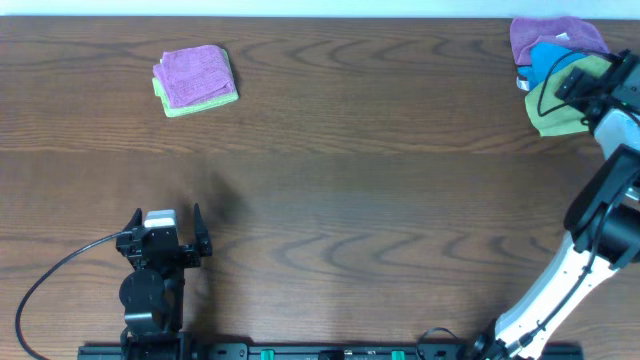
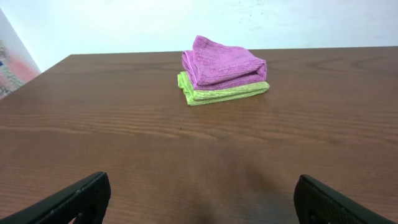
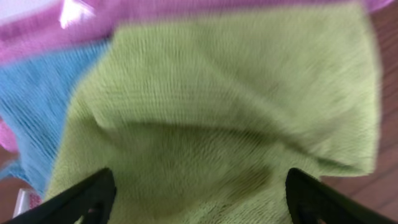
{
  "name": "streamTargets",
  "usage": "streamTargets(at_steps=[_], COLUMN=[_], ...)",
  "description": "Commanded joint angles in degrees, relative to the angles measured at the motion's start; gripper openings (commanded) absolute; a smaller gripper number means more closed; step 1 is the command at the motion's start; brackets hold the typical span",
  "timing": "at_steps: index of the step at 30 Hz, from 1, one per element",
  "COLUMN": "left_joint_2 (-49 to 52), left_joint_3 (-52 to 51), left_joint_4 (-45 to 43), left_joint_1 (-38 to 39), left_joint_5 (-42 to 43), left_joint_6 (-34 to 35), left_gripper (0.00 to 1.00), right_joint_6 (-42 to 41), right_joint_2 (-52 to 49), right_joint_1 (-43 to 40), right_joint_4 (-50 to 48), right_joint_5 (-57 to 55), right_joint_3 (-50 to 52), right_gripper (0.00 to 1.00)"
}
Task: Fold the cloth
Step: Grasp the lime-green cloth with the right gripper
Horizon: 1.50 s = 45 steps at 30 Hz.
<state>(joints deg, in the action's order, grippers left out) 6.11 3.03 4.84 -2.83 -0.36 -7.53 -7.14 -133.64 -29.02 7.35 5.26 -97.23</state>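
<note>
Dark brown wood-grain table (image 1: 350,200). Far left: small folded purple terry cloth (image 1: 195,73), lying on a folded pale green cloth (image 1: 200,104). Far right corner: crumpled purple terry cloth (image 1: 545,35); bright blue cloth (image 1: 548,62) touching it. Near left: black cable (image 1: 60,262), curved.

Overhead downward, right wrist (near cloth (image 3: 236,93))

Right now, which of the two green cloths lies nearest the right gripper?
The lime cloth in the far-right pile with the blue cloth, directly before the right gripper. The other green cloth sits folded under a purple cloth at far left.
</note>
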Motion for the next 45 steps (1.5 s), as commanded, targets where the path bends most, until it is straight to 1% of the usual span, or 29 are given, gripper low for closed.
streamTargets(at_steps=[1, 2, 3, 6, 10, 12, 13, 14, 15, 16, 18, 22, 25, 30, 31, 32, 33, 37, 38, 42, 45], left_joint_2=[-0.4, -0.4, -0.4, -0.4, -0.4, -0.4, -0.4, -0.4, -0.4, -0.4, -0.4, -0.4, -0.4, -0.4, -0.4, -0.4, -0.4, -0.4, -0.4, -0.4, -0.4], left_joint_3=[-2.1, -2.1, -2.1, -2.1, -2.1, -2.1, -2.1, -2.1, -2.1, -2.1, -2.1, -2.1, -2.1, -2.1, -2.1, -2.1, -2.1, -2.1, -2.1, -2.1, -2.1], left_joint_4=[0.8, 0.8, 0.8, 0.8, 0.8, 0.8, 0.8, 0.8, 0.8, 0.8, 0.8, 0.8, 0.8, 0.8, 0.8, 0.8, 0.8, 0.8, 0.8, 0.8, 0.8], left_joint_1=[0.2, 0.2, 0.2, 0.2, 0.2, 0.2, 0.2, 0.2, 0.2, 0.2, 0.2, 0.2, 0.2, 0.2, 0.2, 0.2, 0.2, 0.2, 0.2, 0.2, 0.2], left_joint_5=[0.0, 0.0, 0.0, 0.0, 0.0, 0.0, 0.0, 0.0, 0.0, 0.0, 0.0, 0.0, 0.0, 0.0, 0.0, 0.0, 0.0, 0.0, 0.0, 0.0, 0.0], left_joint_6=[0.0, 0.0, 0.0, 0.0, 0.0, 0.0, 0.0, 0.0, 0.0, 0.0, 0.0, 0.0, 0.0, 0.0, 0.0, 0.0, 0.0, 0.0, 0.0, 0.0, 0.0], left_gripper=[0.96, 0.95, 0.95, 0.95, 0.95, 0.95, 0.95, 0.95, 0.95, 0.95, 0.95, 0.95, 0.96, 0.95, 0.95, 0.95, 0.95, 0.95, 0.95, 0.95, 0.95], right_joint_6=[-1.8, -2.0, -2.2, -3.7, -5.6, -6.1, -6.1, -6.1, -6.1, -6.1, -5.9, -3.5, -3.0, -2.1, -2.1, -2.0, -2.0, -2.0, -2.0, -2.0, -2.0], right_joint_2=[-1.5, -1.5, -1.5, -1.5, -1.5, -1.5, -1.5, -1.5, -1.5, -1.5, -1.5, -1.5, -1.7, -2.8, -3.1, -3.4, -3.8, -4.9, -5.0, -4.9, -4.6], right_joint_1=[0.0, 0.0, 0.0, 0.0, 0.1, 0.2, 0.2, 0.2, 0.2, 0.2, 0.3, 0.3, 0.6, 0.6, 0.6, 0.6, 0.6, 0.5, 0.5, 0.5, 0.6], right_joint_4=[0.3, 0.4, 0.4, 0.7, 0.8, 1.3, 2.1, 3.3, 4.5, 5.3, 5.9, 4.2, 2.1, 2.7, 2.8, 3.0, 3.4, 4.9, 5.3, 5.9, 7.4], right_joint_5=[1.9, 1.9, 1.9, 3.0, 8.6, 8.8, 8.8, 8.8, 8.8, 8.7, 8.7, 7.3, 3.8, 3.3, 3.2, 3.0, 2.9, 2.9, 2.9, 3.7, 8.2], right_joint_3=[-1.0, -1.0, -1.0, -1.0, -1.4, -2.5, -3.3, -4.4, -5.6, -6.7, -8.9, -12.0, -11.9, -11.9, -11.9, -11.9, -11.9, -11.9, -11.9, -12.0, -13.5], right_gripper=[0.57, 0.44, 0.36, 0.16, 0.01, 0.01, 0.27, 0.65, 0.75, 0.79, 0.79, 0.90, 0.89, 0.84, 0.79, 0.67, 0.50, 0.10, 0.02, 0.01, 0.01])
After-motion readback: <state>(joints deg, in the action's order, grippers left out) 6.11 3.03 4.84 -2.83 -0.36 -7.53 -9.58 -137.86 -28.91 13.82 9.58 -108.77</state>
